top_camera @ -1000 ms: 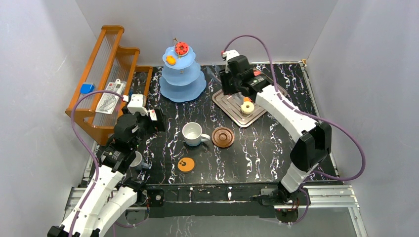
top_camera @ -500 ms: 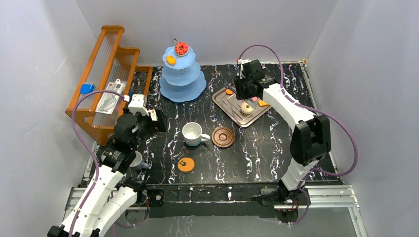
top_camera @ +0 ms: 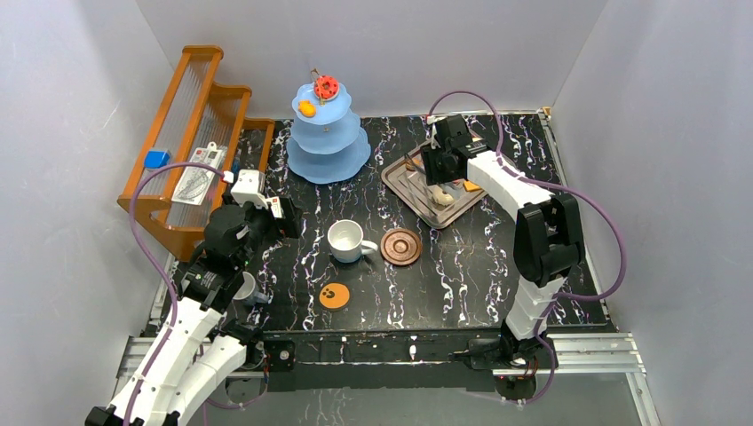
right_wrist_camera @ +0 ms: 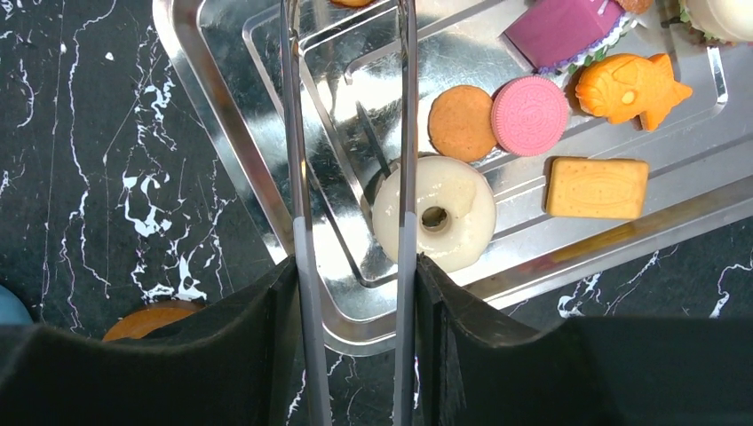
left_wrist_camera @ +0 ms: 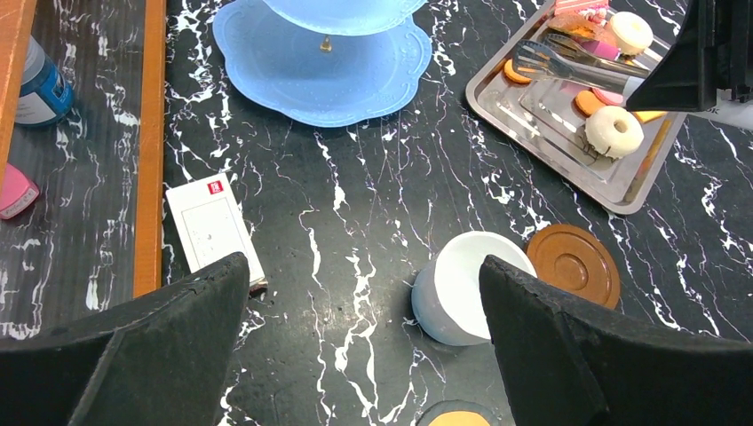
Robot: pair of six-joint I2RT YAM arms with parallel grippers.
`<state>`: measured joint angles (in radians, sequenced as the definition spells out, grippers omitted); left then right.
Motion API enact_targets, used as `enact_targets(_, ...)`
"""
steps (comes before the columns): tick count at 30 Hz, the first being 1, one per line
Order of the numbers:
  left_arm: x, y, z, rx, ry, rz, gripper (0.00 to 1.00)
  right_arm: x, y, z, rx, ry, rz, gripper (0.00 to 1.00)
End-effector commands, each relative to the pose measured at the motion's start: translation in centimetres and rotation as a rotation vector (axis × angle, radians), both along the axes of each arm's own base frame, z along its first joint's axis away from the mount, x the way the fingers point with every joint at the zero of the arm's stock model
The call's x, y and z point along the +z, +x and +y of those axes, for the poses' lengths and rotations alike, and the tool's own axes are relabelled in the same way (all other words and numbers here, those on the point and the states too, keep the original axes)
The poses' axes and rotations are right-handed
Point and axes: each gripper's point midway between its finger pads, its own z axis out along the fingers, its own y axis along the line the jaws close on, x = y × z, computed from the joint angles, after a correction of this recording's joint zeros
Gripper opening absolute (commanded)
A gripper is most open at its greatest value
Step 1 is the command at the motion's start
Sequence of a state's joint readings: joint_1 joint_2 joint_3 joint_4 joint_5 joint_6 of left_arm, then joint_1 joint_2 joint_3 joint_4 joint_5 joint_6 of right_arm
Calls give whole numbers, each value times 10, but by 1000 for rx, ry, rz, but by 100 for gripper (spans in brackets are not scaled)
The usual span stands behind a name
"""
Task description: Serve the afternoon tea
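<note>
Right tool (right_wrist_camera: 353, 293) is closed on a pair of metal tongs (right_wrist_camera: 407, 106), whose two arms are spread over the square silver tray (right_wrist_camera: 222, 115). A white donut (right_wrist_camera: 462, 222) lies on the tray, its edge crossed by one tong arm in the wrist view; contact cannot be told. Beside it are a brown round biscuit (right_wrist_camera: 460, 122), a pink one (right_wrist_camera: 529, 115), an orange fish-shaped pastry (right_wrist_camera: 630, 87) and a rectangular biscuit (right_wrist_camera: 597, 187). Farther left, a red pastry (top_camera: 327, 86) and an orange pastry (top_camera: 306, 108) sit on the top tier of the light-blue stand (top_camera: 327, 142). The white mug (top_camera: 344, 240) and brown saucer (top_camera: 401, 247) stand just apart at mid-surface (top_camera: 462, 266). Left tool (left_wrist_camera: 364, 275) is held wide open above the surface, gripping nothing.
</note>
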<state>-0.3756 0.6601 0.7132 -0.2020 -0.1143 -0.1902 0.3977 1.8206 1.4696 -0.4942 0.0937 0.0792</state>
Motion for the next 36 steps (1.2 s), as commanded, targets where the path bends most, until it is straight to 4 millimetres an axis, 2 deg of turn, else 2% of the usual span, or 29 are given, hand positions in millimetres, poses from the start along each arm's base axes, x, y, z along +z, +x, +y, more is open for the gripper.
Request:
enact_targets(1, 9, -1, -4, -23, -6, -36, 98, 18, 16, 9, 18, 46, -88, 53)
enact_targets(6, 10, -1, -3, -23, -4, -43, 98, 13, 18, 9, 15, 41, -82, 54)
enact_targets(12, 10, -2, -3, -25, -5, -42, 98, 7, 21, 1, -13, -2, -81, 54)
enact_targets(26, 11, -2, -3, -25, -6, -46, 98, -9, 16, 7, 6, 7, -19, 53)
enact_targets(36, 13, -3, -2, -24, -6, -52, 98, -6, 15, 9, 5, -7, -7, 45)
